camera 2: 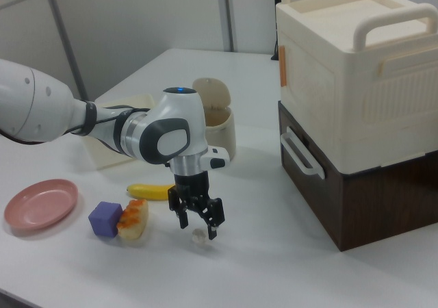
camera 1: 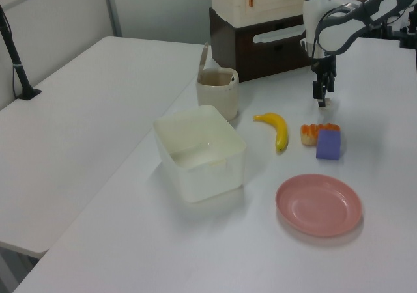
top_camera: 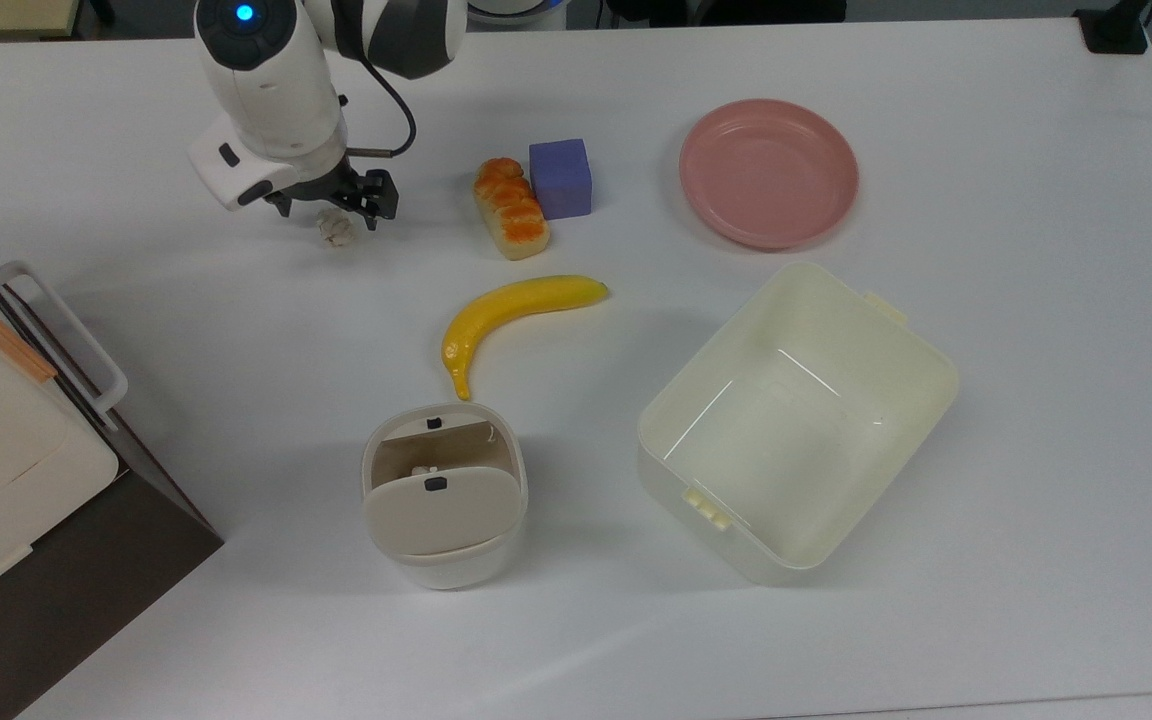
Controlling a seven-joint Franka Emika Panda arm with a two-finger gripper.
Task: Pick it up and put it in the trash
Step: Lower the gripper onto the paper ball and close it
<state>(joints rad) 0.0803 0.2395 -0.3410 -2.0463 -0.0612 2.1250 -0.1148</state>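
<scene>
no text, label, brand, number or sign can be read on anything in these views.
</scene>
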